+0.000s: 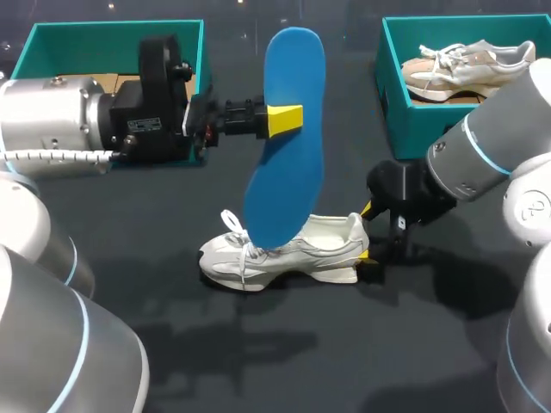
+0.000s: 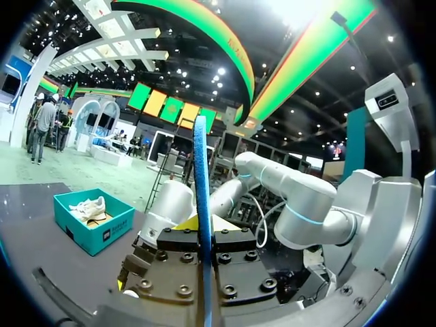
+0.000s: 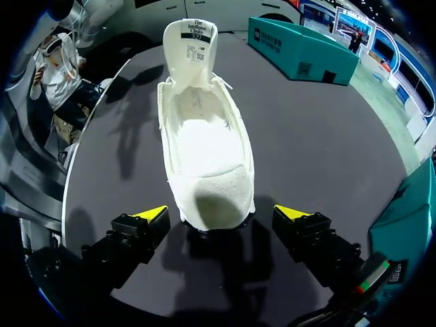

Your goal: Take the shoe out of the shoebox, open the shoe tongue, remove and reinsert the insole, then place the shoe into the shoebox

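Observation:
My left gripper (image 1: 284, 119) is shut on a blue insole (image 1: 288, 146) and holds it upright in the air, its lower end hanging well above the white shoe (image 1: 293, 254). Seen from the left wrist, the insole (image 2: 201, 204) stands edge-on between the yellow tips of that gripper (image 2: 202, 223). The shoe lies on its sole mid-table, toe to the left. Its tongue (image 3: 191, 48) is pulled up and the inside of the shoe (image 3: 208, 150) lies bare. My right gripper (image 1: 368, 232) is open at the heel; its fingers (image 3: 153, 214) flank the heel without touching.
A teal shoebox (image 1: 52, 43) stands at the back left behind my left arm. A second teal box (image 1: 396, 103) at the back right holds another pale shoe (image 1: 465, 69). Dark tabletop lies in front of the shoe.

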{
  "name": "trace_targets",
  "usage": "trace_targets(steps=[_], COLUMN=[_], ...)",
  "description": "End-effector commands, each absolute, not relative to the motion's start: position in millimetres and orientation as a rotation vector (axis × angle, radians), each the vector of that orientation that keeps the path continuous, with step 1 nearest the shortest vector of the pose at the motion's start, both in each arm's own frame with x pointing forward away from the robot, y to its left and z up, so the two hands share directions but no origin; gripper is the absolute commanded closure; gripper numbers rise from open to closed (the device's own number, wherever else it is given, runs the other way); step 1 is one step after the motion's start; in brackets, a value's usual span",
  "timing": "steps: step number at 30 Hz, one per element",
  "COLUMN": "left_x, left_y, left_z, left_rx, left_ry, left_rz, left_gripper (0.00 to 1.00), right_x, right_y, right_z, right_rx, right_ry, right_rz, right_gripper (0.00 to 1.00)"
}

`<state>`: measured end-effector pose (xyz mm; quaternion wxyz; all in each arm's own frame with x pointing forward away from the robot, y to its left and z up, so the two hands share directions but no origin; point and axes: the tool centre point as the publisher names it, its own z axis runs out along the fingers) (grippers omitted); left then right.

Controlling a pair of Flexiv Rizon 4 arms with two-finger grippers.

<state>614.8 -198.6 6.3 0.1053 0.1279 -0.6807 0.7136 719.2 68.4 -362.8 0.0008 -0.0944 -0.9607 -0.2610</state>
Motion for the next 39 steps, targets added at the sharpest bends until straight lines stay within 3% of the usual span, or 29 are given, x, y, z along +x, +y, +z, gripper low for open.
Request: trace_targets(steps=[1, 39], left_x=[605.1, 605.1], left_y=[-183.7, -183.7], left_z=[-1.7, -1.7], left_rx=[0.390, 0.390], left_ry=[-1.994, -1.994], left_rz=[2.119, 2.119], left_gripper=[1.00, 1.00], right_x=[717.6, 718.4], right_y=[71.1, 94.9], right_z=[-355.5, -328.7], right_rx=[-0.298, -0.259], right_ry=[-3.069, -3.161], right_rz=[-0.546, 0.037], right_gripper=[0.00, 0.00])
